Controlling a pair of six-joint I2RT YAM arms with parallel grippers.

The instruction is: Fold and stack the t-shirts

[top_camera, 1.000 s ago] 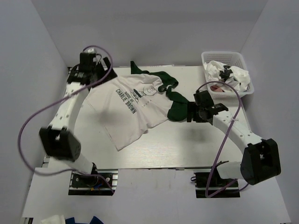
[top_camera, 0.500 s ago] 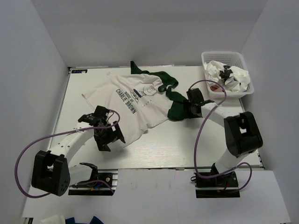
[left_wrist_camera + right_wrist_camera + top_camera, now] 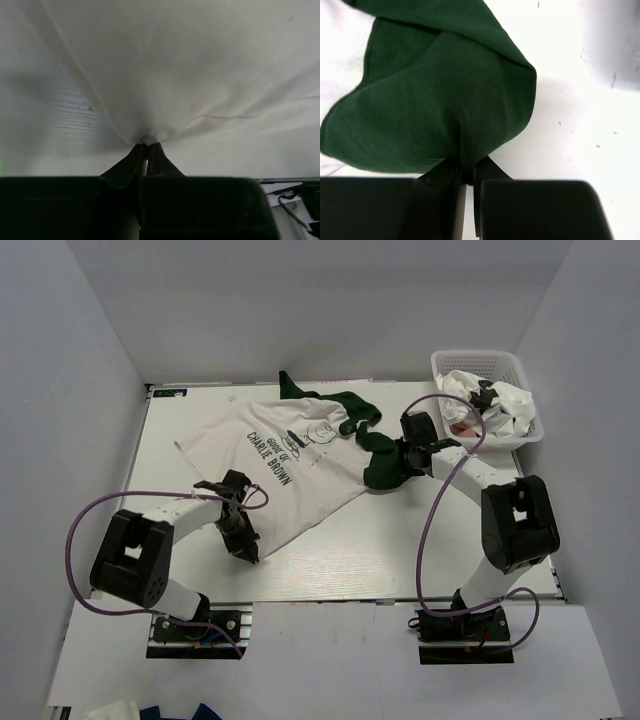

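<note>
The left gripper (image 3: 146, 149) pinches the smooth white printed t-shirt (image 3: 300, 480) at its near hem, puckering the cloth. The right gripper (image 3: 468, 172) clamps the shirt's ribbed dark green sleeve, bunched on the table (image 3: 400, 550). The lattice basket (image 3: 452, 361) holds what looks like crumpled white cloth.

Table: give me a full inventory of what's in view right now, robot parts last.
white printed t-shirt: one, white with dark print, spread mid-table
t-shirt sleeves: two, dark green, part of the white shirt
white cloth pile: count unclear, white with black marks, inside the basket
basket: one, white lattice, far right corner
table: one, white
cables: two, purple, one along each arm
left tool: shut on the white shirt's near corner
right tool: shut on the white shirt's green sleeve
</note>
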